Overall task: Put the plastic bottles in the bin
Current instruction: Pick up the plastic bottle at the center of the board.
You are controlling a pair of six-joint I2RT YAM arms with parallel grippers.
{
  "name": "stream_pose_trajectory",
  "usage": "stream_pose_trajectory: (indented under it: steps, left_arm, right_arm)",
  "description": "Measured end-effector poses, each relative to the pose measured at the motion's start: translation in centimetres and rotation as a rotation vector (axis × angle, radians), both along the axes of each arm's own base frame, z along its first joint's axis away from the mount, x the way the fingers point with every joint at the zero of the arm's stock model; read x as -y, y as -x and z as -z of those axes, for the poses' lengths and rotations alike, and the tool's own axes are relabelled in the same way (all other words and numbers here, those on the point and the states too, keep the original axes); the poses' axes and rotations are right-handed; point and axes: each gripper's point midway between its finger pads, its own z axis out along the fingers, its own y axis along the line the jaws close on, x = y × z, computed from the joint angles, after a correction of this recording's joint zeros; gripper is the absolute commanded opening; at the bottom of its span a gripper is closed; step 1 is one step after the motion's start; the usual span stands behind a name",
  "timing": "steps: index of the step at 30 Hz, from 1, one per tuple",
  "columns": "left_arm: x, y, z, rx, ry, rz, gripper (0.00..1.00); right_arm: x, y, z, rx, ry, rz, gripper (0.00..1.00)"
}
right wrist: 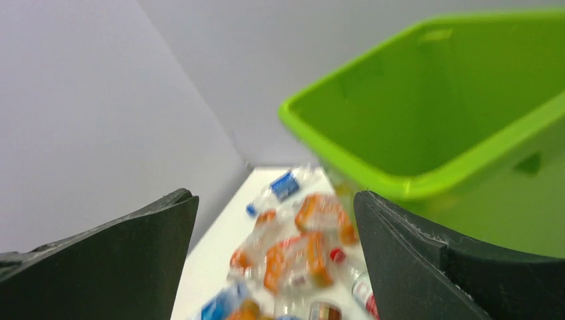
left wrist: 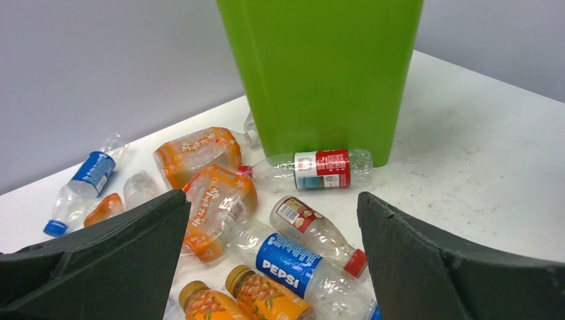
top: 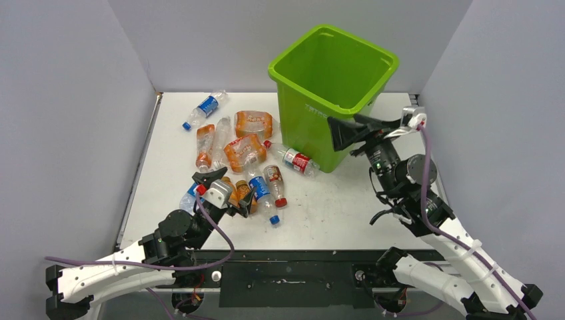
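Grey walls (top: 66,100), white table (top: 340,207)

White "PEPSI" stands on the blue label of a clear bottle (left wrist: 293,265), lower centre of the left wrist view. The green bin has lettering on it too.

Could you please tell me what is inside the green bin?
Only bare green inner walls of the bin show; its floor is hidden behind the near wall, so anything lying there cannot be seen.
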Motion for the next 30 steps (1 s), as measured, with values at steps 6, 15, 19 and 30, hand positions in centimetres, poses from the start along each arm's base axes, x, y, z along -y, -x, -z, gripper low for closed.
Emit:
stream_pose_trajectory:
  steps: [6, 15, 19, 30]
  left_arm:
    - [-0.7, 0.0, 0.3, -0.01, -0.011, -0.053, 0.96]
    - [-1.6, -0.2, -1.7, 0.011, -0.051, -0.094, 0.96]
    - [-2.3, 0.0, -1.1, 0.023, -0.038, -0.094, 0.96]
    - [-2.4, 0.3, -0.5, 0.015, -0.039, -0.077, 0.96]
  right_arm:
    - [-2.9, 2.1, 13.8, -0.212, 0.113, -0.193, 0.94]
    - [-7.6, 5.0, 31.1, -0.591, 0.394, -0.37, 0.96]
    - [-10.1, 7.1, 34.4, -0.626, 0.512, -0.439, 0.91]
    - [-16.1, 9.7, 40.5, -0.647, 0.774, -0.464, 0.83]
